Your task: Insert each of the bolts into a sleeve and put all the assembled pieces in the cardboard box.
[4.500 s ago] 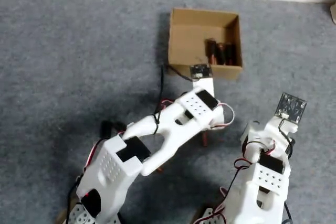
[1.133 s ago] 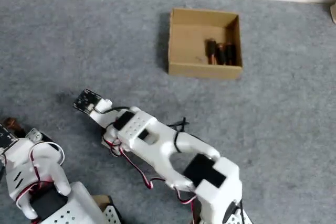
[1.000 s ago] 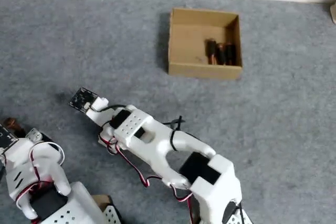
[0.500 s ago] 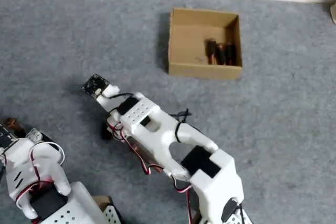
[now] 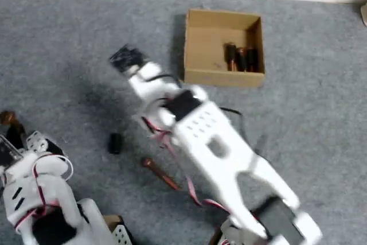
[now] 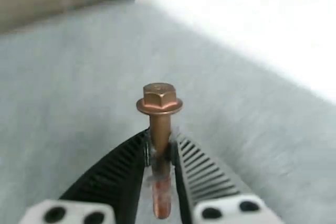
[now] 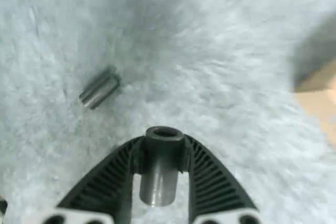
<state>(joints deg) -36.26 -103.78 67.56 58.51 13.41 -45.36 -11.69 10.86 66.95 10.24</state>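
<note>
Robotics bench, grey felt tabletop (image 5: 63, 44)

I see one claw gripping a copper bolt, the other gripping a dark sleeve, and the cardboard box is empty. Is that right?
Not quite: the cardboard box is not empty. The high view shows several dark and copper pieces lying in it. The rest holds: the left gripper grips a copper bolt and the right gripper a dark sleeve.

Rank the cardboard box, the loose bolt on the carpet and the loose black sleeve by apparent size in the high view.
1. cardboard box, clearly largest.
2. loose bolt, long but thin.
3. loose black sleeve, shorter, smallest.
All lie on the carpet, so nearness barely matters.
</note>
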